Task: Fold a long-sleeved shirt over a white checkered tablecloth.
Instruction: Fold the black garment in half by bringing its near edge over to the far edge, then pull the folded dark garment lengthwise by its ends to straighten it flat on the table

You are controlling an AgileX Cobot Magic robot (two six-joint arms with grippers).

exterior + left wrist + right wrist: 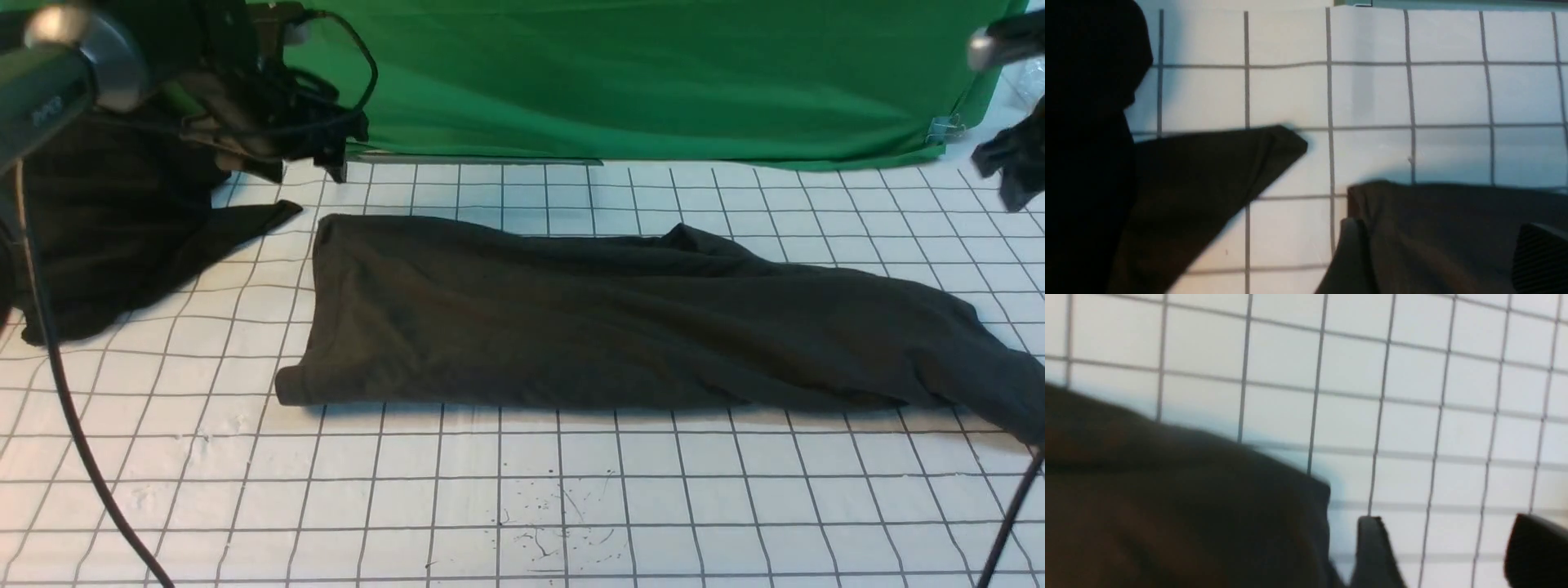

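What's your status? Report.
Left gripper, right gripper: jaws open, empty. Dark charcoal long-sleeved shirt lies in long strip on white checkered tablecloth. Smaller black garment lies left, apart.

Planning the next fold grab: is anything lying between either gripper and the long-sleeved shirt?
Nothing visible. The left gripper is open directly over one end of the long-sleeved shirt. The right gripper is open over bare white checkered tablecloth beside its edge. The other dark garment lies off to the side.
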